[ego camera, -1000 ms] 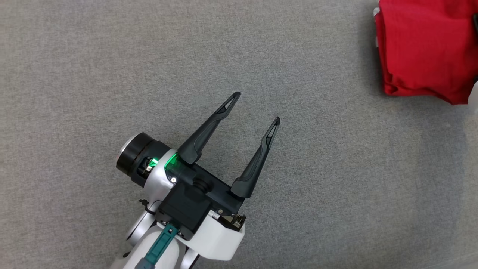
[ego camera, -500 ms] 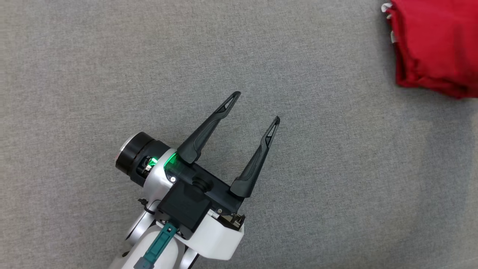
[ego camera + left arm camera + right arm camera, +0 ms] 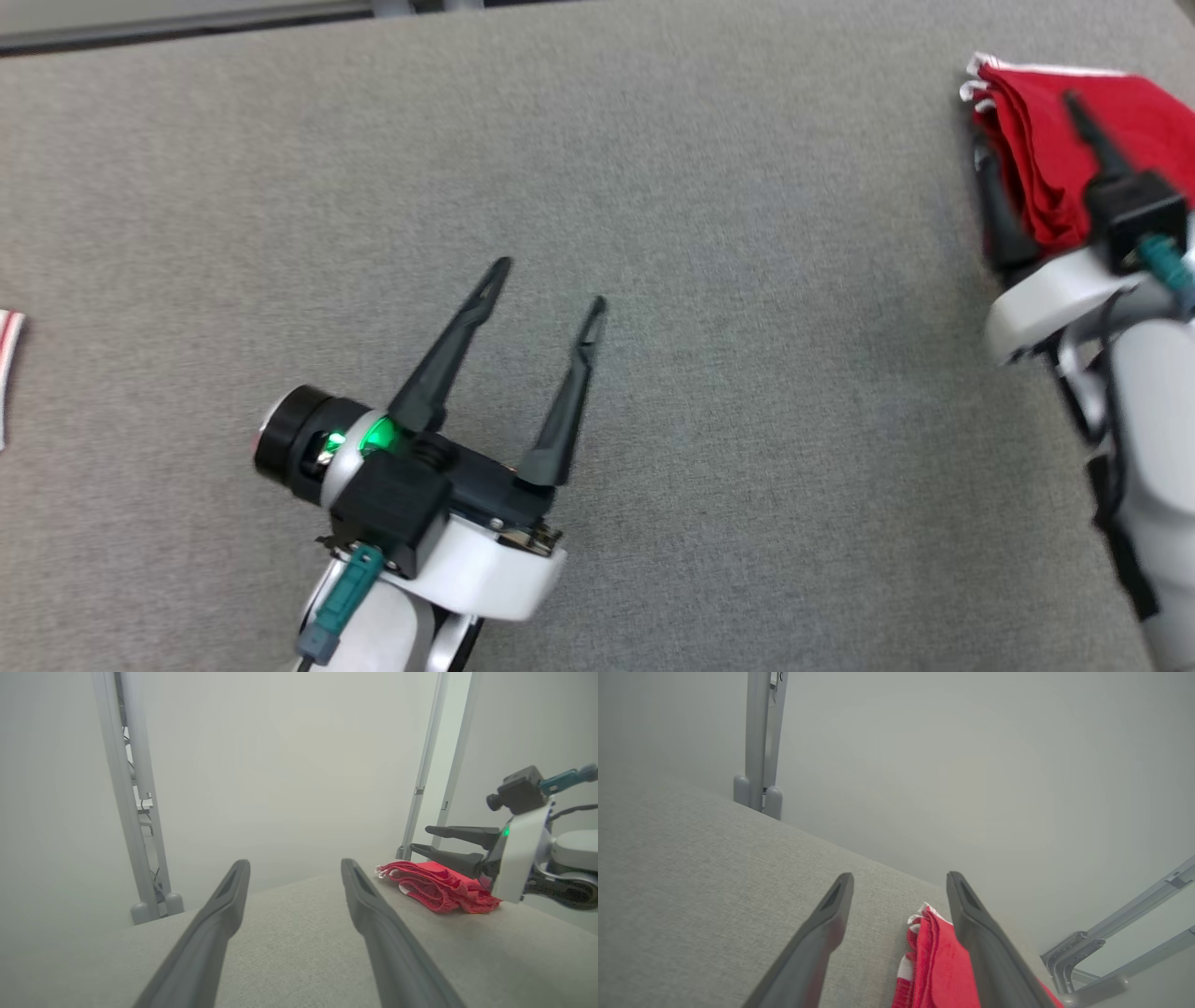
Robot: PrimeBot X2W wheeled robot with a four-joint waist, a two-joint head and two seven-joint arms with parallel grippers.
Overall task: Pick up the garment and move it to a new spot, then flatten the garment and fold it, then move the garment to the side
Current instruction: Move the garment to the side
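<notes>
Your folded red garment (image 3: 1153, 103) lies at the upper right of the head view, near the far right corner of the grey table (image 3: 747, 233), with white trim showing along its left edge. Your right gripper (image 3: 1024, 125) sits over it at the right edge of that frame, fingers spread wide and gripping nothing: one finger crosses above the red cloth and the other runs along the cloth's left side. In the right wrist view the garment (image 3: 938, 961) sits low in the frame, partly between the two fingers and partly under the right-hand one. You cannot tell from here whether that finger touches the cloth. Your left gripper (image 3: 549, 285) is at the lower left-centre of the head view, well apart from the garment, its fingers also released and empty over bare table. In the left wrist view the garment (image 3: 434, 886) lies at the middle right, with the right gripper (image 3: 423, 840) just above it. A red-and-white striped thing (image 3: 7, 359) pokes in at the left edge of the head view.
</notes>
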